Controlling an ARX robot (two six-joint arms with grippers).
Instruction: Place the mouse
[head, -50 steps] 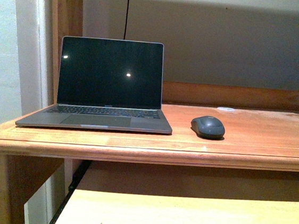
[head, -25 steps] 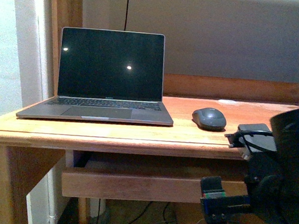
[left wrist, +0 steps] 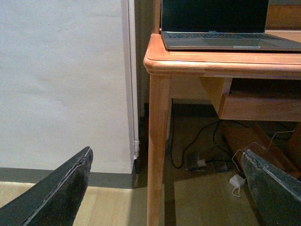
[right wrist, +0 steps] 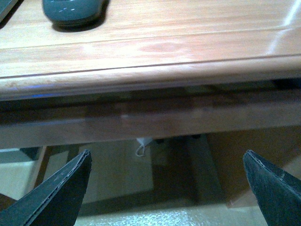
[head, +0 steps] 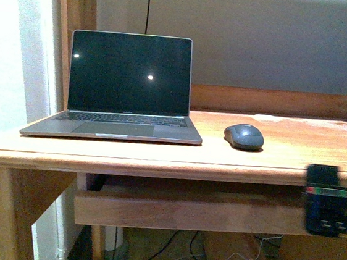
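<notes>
Mouse (head: 243,136) is sitting on the table (head: 158,156), right of the laptop (head: 125,91). Right tool (right wrist: 164,188) is hanging released and empty below the table edge, higher than 0.5 s ago. Left tool (left wrist: 164,188) is also gaping, empty.

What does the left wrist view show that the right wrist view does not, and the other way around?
Only the left wrist view shows the laptop's screen, the white wall, a desk leg and the cables on the floor.

Only the right wrist view shows the mouse, lying on the desk top near the front edge.

Both show the wooden desk from low in front, the space under it, and their own two dark fingers spread wide apart, holding nothing.
</notes>
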